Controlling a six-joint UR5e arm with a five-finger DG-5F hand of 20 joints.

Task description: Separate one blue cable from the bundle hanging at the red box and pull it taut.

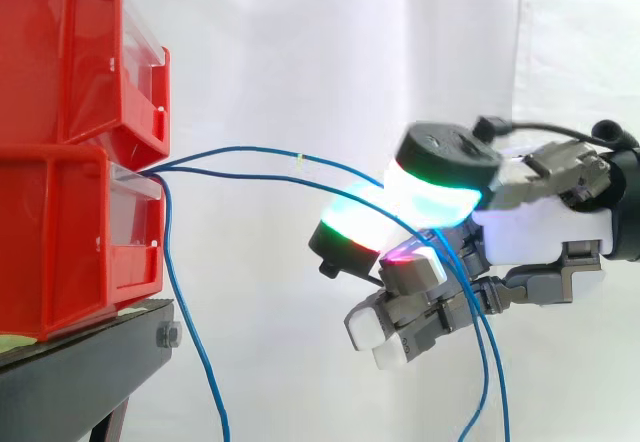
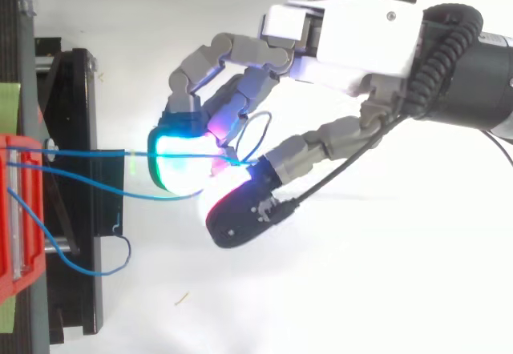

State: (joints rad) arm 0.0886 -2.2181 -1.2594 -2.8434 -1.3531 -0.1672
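- The hand (image 2: 353,50) is clenched in a pinch: its curled fingers and thumb press their glowing pads (image 2: 180,158) together on a blue cable (image 1: 260,150).
- This cable comes out at the gap between the upper red bin (image 1: 60,62) and the lower red bin (image 1: 60,252). It runs across open air to the pads and looks nearly straight, with a slight arch.
- A second blue cable (image 1: 260,175) runs just under it to the same pads. I cannot tell if it is also inside the pinch.
- Risk: if both are caught, pulling will tighten two cables and nothing is separated.
- Risk: the cable is thin, round and smooth, and the pads are thick and rounded, so it may slide out when the tension grows.
- Risk: a hard pull may drag the cable out of the bin, or shift the light plastic bins on the black stand (image 1: 90,352).
- A third blue cable (image 1: 190,312) hangs slack from the bin front, well apart from the hand.
- Past the pads, the loose ends drop down and one makes a small loop near the fingers; it could snag there.
- The bins are glossy, hard, with sharp rims.
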